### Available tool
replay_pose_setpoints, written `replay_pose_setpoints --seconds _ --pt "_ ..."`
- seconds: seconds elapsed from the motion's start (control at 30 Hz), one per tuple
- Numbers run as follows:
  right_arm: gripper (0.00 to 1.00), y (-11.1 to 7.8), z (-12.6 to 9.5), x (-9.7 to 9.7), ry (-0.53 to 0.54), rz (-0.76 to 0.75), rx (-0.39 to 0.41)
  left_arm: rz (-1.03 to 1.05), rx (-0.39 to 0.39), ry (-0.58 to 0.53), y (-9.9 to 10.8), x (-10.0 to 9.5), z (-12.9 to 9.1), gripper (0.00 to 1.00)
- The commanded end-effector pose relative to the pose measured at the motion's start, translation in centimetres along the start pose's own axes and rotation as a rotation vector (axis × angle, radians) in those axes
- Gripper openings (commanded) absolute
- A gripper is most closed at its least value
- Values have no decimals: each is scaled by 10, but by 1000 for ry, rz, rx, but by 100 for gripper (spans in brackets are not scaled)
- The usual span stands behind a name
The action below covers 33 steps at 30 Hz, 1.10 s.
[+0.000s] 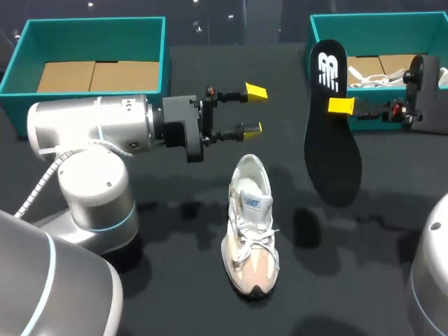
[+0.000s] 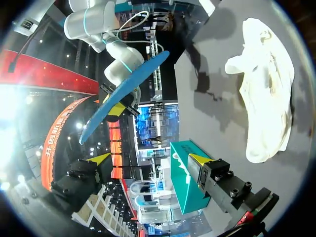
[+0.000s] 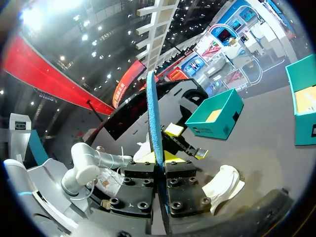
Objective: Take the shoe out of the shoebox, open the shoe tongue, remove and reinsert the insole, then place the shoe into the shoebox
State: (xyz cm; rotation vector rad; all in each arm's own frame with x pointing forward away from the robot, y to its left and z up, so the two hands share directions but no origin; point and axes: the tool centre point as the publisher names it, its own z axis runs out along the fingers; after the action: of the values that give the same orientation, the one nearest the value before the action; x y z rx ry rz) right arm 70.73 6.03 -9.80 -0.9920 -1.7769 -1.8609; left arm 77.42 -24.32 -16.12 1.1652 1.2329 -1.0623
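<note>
Closest to the lens in the head view is my left arm [image 1: 84, 175], bulking across the lower left, its gripper [image 1: 250, 110] stretched toward centre frame with the jaws spread wide and nothing between them. Just below it, at centre bottom, the shoe [image 1: 250, 234] lies on the black table [image 1: 175, 294], out of both teal shoeboxes, one in the upper left [image 1: 91, 31] and one in the upper right [image 1: 329, 24]. Over at the right, my right gripper [image 1: 341, 106] is clamped on the black insole [image 1: 330, 140], which hangs upright above the table. On to the left wrist view: my own fingers [image 2: 200, 159] stand apart and empty, the shoe [image 2: 266, 84] lies off to one side of them, and the insole [image 2: 126, 96] is up ahead in the other gripper. Right wrist view now: the insole [image 3: 153, 123] runs edge-on straight between my pinching fingers [image 3: 170, 157], with the shoe [image 3: 224, 182] on the table beyond. So by my reckoning, shoe out and insole out are done; reinsertion and boxing the shoe remain.
</note>
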Motion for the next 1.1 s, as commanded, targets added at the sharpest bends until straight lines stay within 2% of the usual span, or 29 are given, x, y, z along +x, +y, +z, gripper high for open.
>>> replay_pose_setpoints --seconds 0.03,0.4,0.5,0.57,0.67,1.07,1.1 --pt "0 7 8 -20 21 5 25 -3 21 30 3 -9 -9 100" --pt "0 7 8 -20 21 5 25 -3 21 30 3 -9 -9 100" --pt "0 24 18 -41 4 101 56 -3 21 30 3 -9 -9 100" --pt "0 35 22 -52 -10 149 44 -3 21 30 3 -9 -9 100" --pt "0 42 28 -65 -45 229 76 -3 21 30 3 -9 -9 100" --pt "0 42 27 -64 -55 226 74 -3 21 30 3 -9 -9 100" --pt "0 42 32 -67 -65 265 85 -7 29 26 4 -8 -7 100"
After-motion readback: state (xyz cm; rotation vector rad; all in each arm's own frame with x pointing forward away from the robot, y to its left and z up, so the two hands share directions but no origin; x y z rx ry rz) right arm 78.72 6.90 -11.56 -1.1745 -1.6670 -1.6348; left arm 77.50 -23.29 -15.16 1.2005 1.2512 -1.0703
